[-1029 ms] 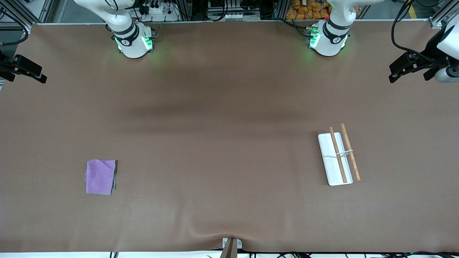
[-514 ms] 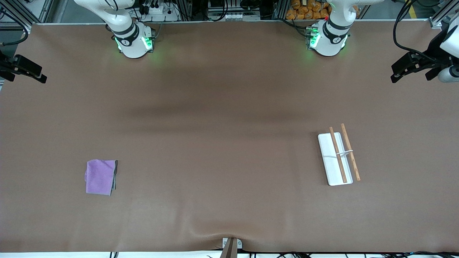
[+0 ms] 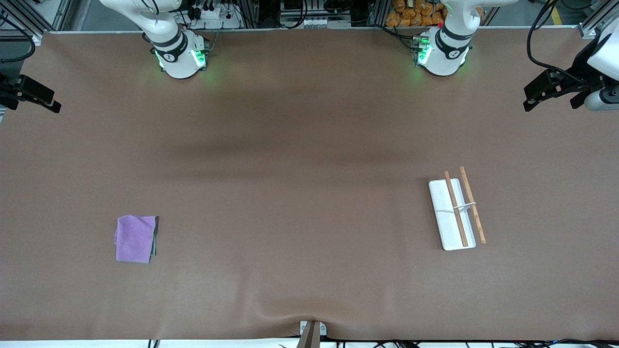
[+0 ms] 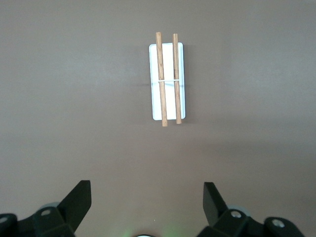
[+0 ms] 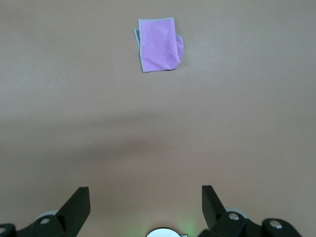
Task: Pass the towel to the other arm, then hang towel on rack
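The purple towel (image 3: 136,239) lies folded and flat on the brown table toward the right arm's end, with a dark grey edge showing along one side. It also shows in the right wrist view (image 5: 159,44). The rack (image 3: 442,208), a white tray with two wooden rods (image 3: 457,212) and a small white crosspiece, stands toward the left arm's end. It also shows in the left wrist view (image 4: 167,79). My right gripper (image 3: 29,94) (image 5: 144,197) is open and empty, high above the table's end. My left gripper (image 3: 551,96) (image 4: 146,192) is open and empty, high above its own end.
The two arm bases (image 3: 181,55) (image 3: 440,53) stand along the table's edge farthest from the front camera. A small bracket (image 3: 312,331) sits at the table's nearest edge, where the brown mat ripples. Bare mat lies between towel and rack.
Both grippers have only shifted slightly at the ends of the table. The towel and the rack have not moved.
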